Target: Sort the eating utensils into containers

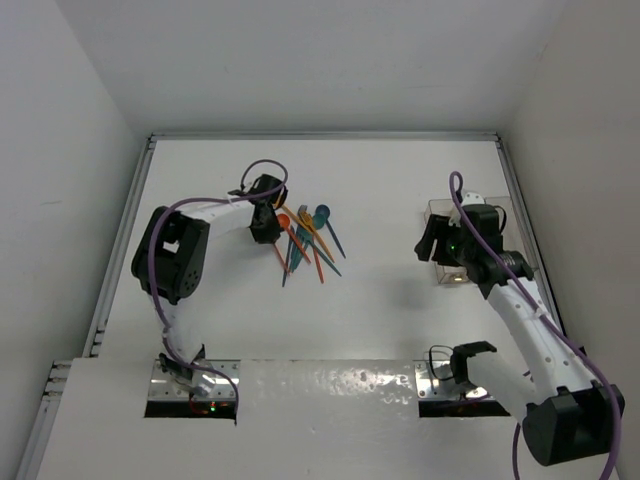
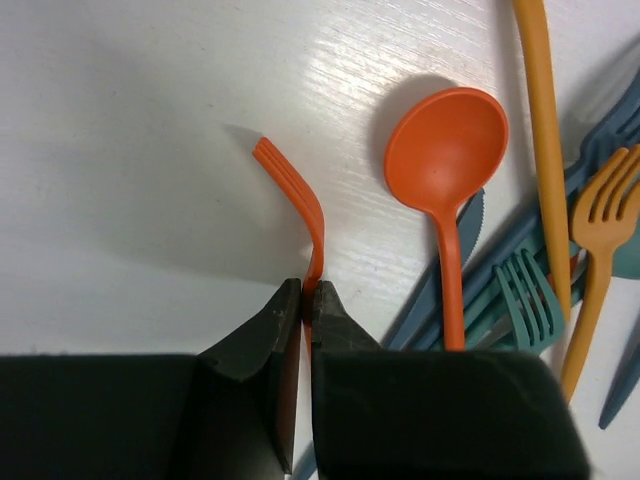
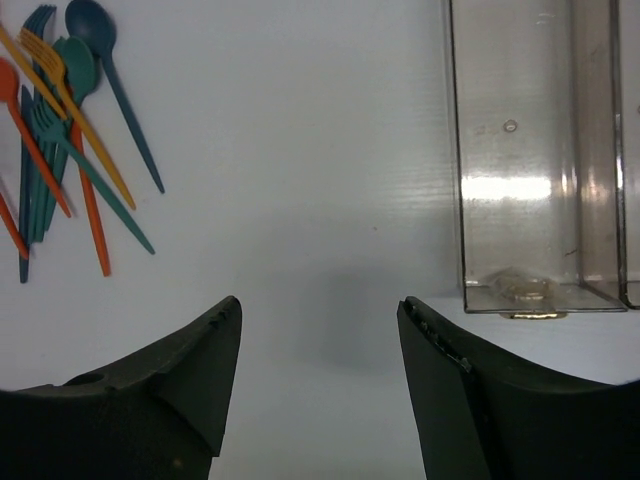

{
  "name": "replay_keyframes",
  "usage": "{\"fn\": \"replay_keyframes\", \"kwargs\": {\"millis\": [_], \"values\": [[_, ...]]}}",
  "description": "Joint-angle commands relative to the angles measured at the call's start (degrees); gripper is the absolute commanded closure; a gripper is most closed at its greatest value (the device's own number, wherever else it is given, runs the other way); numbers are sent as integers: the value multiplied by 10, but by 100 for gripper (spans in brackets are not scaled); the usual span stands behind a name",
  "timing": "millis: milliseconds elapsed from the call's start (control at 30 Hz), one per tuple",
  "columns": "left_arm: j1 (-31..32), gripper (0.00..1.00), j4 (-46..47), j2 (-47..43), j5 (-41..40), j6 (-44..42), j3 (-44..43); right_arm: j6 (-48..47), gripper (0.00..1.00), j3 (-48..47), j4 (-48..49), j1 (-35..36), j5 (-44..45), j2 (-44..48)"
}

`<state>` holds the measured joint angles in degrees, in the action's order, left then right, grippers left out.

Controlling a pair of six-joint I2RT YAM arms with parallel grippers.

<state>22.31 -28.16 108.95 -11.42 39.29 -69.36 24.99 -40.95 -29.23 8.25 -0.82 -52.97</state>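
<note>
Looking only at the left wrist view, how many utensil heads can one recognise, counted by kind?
Forks: 4 (orange plastic fork, in the left pincer; yellow-orange plastic fork; teal plastic fork; blue plastic fork)
Spoons: 1 (orange plastic spoon)
Knives: 1 (blue plastic knife, serrated)
Total: 6; further heads are hidden.

left end effector (image 2: 305, 297): jaws pinched on orange fork handle
orange fork (image 2: 300, 190): tines point away, over white bench (image 2: 120, 140)
orange spoon (image 2: 447, 150): just right of it
right edge: teal fork (image 2: 527, 290), yellow-orange fork (image 2: 600, 215)
</note>
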Motion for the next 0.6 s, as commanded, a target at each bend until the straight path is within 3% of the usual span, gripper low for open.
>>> {"fn": "replay_keyframes", "kwargs": {"millis": [0,167,300,367,567], "values": [[6,100,6,-53,6,-4,-20,5,36,-36,8,28,-37,-18],[16,100,80,-149,72,-6,-8,3,31,-83,7,124,-18,-54],[20,100,202,-221,202,24,48,32,32,-111,42,180,-51,-97],[33,100,249,-237,218,37,71,43,33,-120,58,194,-60,-108],[78,100,272,-270,217,27,78,59,37,-176,89,258,-77,-166]]}}
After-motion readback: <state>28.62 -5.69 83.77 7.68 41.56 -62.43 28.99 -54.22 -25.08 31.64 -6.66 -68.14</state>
